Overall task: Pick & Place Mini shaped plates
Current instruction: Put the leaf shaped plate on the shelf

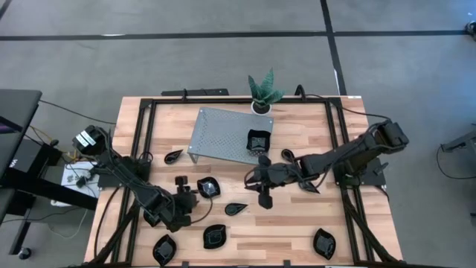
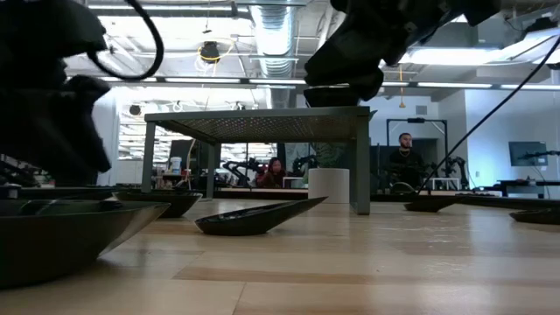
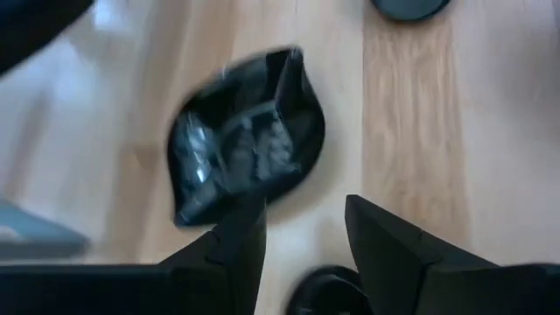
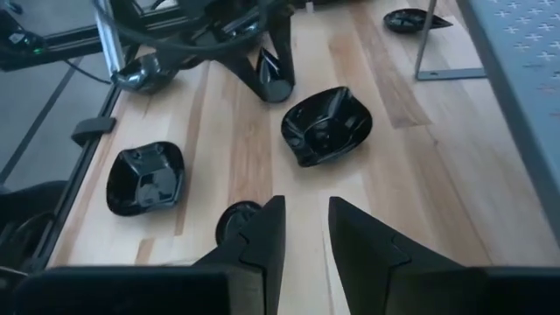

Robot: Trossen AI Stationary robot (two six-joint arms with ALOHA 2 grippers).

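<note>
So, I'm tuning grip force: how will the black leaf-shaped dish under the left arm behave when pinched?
The leaf-shaped dish looks glossy, so probably slippery between the left end effector fingers. It seems rigid and thin-rimmed, likely chippable. Its shallow curved base may rock or slide on the wooden table if nudged.

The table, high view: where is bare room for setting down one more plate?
Bare wood lies at the front, between the leaf plate and the corner plate. The stand is bare except for the square plate. Crowded: front left, around the left gripper; the right gripper hangs mid-table.
</note>
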